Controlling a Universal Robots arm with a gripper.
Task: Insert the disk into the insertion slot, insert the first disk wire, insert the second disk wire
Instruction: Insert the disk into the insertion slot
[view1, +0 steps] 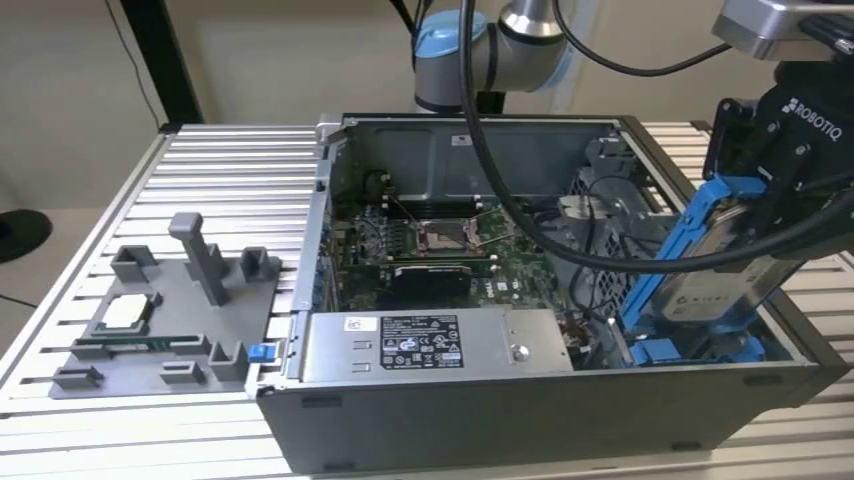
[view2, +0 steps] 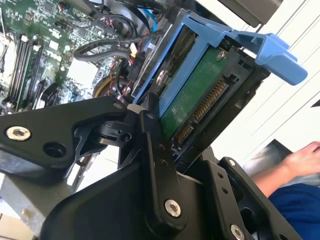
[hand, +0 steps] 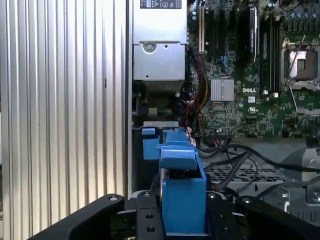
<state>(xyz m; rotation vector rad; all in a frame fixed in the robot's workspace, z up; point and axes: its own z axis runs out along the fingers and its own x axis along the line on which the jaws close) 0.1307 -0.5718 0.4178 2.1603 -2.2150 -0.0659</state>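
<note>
Exterior view: shows the open computer case (view1: 534, 420) standing on the ribbed metal counter (view1: 227, 170). Over the case's corner at the exterior view's right, finds the gripper (view1: 761, 212) pressed together on the disk (view1: 707, 270), clamping its blue carrier frame (view1: 694, 215) from both sides. Holds the disk steeply tilted, upper end above the case, lower end down inside it at the insertion slot (view1: 694, 345); cannot tell whether that end has entered. Inside the case, places the motherboard (view1: 427, 240) at the middle and the grey power-supply box (view1: 441, 345) along the near wall. Beside the case, toward the exterior view's left, sets a grey fixture tray (view1: 160, 320) on the counter. Second wrist view: turns the disk's green circuit board (view2: 192, 97) and connector pins to the camera, one of the fingers (view2: 152, 145) lying on the frame's edge, and catches a person's hand (view2: 305, 155) outside the case. First wrist view: looks along the frame toward the case interior.
</note>
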